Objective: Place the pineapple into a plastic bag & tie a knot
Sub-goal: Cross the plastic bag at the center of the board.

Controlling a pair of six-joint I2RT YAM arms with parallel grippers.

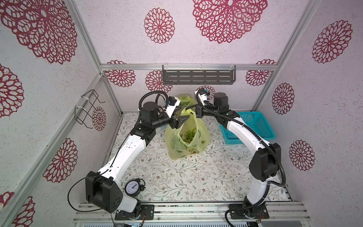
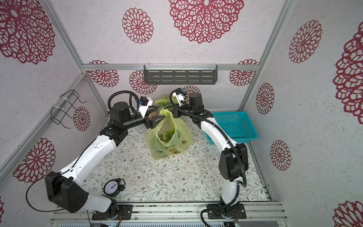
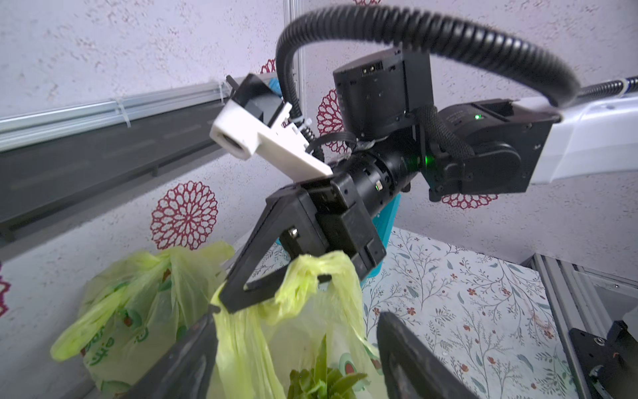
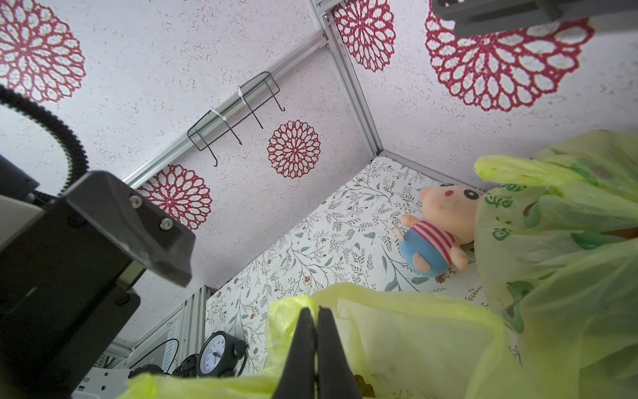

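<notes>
Although green characters are printed on the second bag (image 3: pixel 131 311) near the teal basket (image 1: pixel 257 125), they are too blurred to be read. The plastic bag (image 1: pixel 186 141), translucent yellow-green with an avocado print, is stood on the table (image 1: pixel 176 176) just beside the basket. The pineapple (image 1: pixel 189 135) is held inside it, only its spiky green crown showing. One bunched handle is pinched in the fully closed jaws of the right gripper (image 4: pixel 315 312). The jaws of the left gripper (image 1: pixel 182 121) are spread wide about the bag's mouth, with nothing clamped.
</notes>
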